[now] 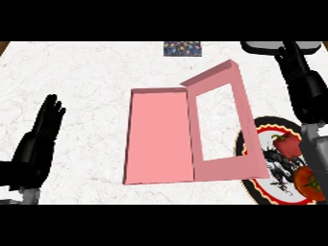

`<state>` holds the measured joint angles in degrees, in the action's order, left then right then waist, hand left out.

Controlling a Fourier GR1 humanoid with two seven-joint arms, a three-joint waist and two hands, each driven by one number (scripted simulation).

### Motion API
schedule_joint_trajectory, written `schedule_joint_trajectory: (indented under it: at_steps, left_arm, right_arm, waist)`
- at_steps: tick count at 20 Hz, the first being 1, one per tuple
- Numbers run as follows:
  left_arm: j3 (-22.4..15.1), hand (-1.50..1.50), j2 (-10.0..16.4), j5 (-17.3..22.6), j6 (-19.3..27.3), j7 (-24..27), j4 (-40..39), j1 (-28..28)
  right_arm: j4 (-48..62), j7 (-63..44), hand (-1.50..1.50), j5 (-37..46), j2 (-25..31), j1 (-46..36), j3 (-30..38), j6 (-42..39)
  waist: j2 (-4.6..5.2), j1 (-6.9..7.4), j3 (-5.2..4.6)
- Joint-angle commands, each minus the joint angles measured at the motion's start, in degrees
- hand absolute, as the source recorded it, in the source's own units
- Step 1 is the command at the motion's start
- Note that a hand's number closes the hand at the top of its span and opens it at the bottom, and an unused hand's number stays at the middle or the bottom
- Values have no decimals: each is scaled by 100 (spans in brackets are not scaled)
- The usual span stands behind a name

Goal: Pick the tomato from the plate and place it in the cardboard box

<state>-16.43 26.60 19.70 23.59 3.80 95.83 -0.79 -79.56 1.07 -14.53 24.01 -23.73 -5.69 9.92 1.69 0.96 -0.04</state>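
— What is at the counter's left edge?
— The left hand, fingers straight and released. At the middle, the pink cardboard box lies open.
— And to the right?
— The tomato sits on the plate. Toward the far right corner is the right hand, fingers straight, grasping nothing.

A single view looks from the robot's head steeply down onto the white marbled table. The open pink box lies near the middle and fills much of the frame's height, so the camera sits close. Beyond the box, the tabletop runs on past the top of the frame. The forearms enter at the lower left and from the right edge, the left hand to the left of the box and the right hand to its right and farther away. The plate, right of the box, is cut off at the lower right.
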Motion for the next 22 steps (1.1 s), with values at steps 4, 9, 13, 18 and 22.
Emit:
schedule_joint_trajectory:
  at_steps: [4,9,13,18,22]
  left_arm:
    - [203,0,567,-472,59,-105,-583,258]
    - [97,0,581,-549,194,-295,-687,548]
    - [82,0,677,-613,88,-316,-701,597]
    - [28,0,503,-747,-33,-449,-965,125]
    - [-106,0,519,-869,50,-702,-801,14]
  right_arm:
    - [-600,571,-150,962,374,318,644,1454]
    - [142,288,150,2006,673,1264,1595,3470]
    - [-1146,1130,-150,1964,-452,2187,1666,4519]
    - [-1819,438,-150,2973,-93,3779,1148,4347]
    - [-1878,-704,-150,3907,516,4546,1021,3954]
  waist:
    - [-220,-309,-2]
    - [-211,-768,3]
    - [-259,-504,8]
    - [-188,-299,-14]
    - [-156,-311,-47]
